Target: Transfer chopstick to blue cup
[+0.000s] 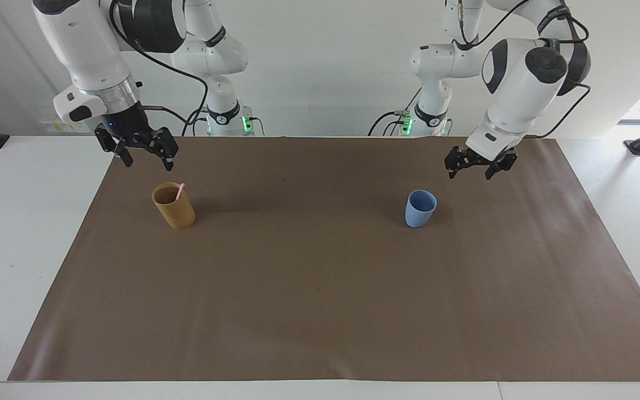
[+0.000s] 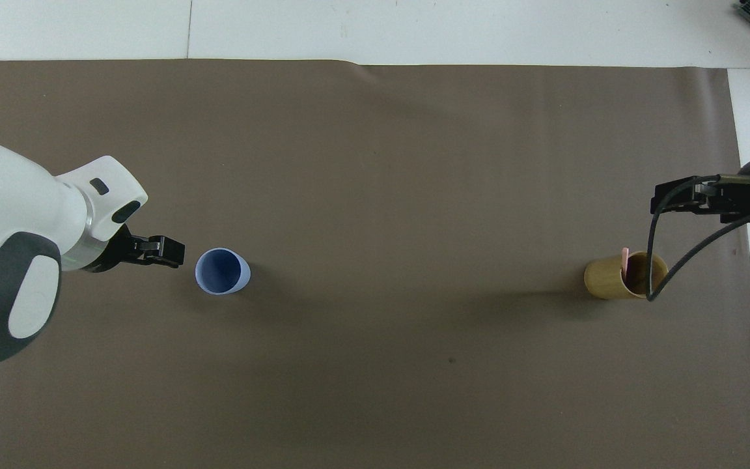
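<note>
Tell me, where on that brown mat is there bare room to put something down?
Nearly everywhere. The mat lies bare between the tan cup and the blue cup, and all along its edge farthest from the robots. It is tight only by the cups: each has an open gripper, right and left, in the air close by.
</note>
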Controlling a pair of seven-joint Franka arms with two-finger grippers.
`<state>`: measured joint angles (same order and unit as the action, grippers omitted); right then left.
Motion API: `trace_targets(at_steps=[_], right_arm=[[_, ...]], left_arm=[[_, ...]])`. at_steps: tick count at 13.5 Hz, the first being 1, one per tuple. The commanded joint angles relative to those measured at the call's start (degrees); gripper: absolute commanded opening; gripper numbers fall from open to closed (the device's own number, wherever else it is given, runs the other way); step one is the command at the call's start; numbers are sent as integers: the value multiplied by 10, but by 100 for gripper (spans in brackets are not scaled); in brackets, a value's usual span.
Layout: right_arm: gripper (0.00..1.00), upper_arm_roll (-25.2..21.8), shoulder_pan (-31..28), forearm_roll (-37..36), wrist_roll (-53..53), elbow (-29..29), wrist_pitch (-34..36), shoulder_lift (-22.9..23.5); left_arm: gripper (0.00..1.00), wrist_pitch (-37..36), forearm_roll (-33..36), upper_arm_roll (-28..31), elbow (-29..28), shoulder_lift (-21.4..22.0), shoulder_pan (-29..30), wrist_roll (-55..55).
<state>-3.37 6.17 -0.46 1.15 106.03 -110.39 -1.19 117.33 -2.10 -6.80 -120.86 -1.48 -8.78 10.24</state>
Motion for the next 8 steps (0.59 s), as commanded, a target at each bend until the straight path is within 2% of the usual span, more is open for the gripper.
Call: trace_targets(at_steps=[1, 4, 5, 6, 7, 8], right_arm=[[100, 0, 10, -33, -40, 35, -26, -5], [99, 0, 1, -39, -97, 79, -30, -24], [92, 0, 0, -47, -111, 97, -35, -32], [85, 0, 0, -65, -135, 105, -41, -33], [81, 0, 5, -78, -157, 117, -46, -33], [80, 0, 6, -82, -172, 129, -59, -36]], left_arm=[[100, 50, -7, 9, -42, -5, -20, 15], [100, 75, -7, 9, -52, -20, -20, 14], [96, 74, -8, 9, -52, -20, -20, 14], [70, 74, -8, 9, -51, -20, -20, 14], [49, 74, -8, 9, -51, -20, -19, 12], [21, 73, -8, 9, -49, -20, -17, 11]])
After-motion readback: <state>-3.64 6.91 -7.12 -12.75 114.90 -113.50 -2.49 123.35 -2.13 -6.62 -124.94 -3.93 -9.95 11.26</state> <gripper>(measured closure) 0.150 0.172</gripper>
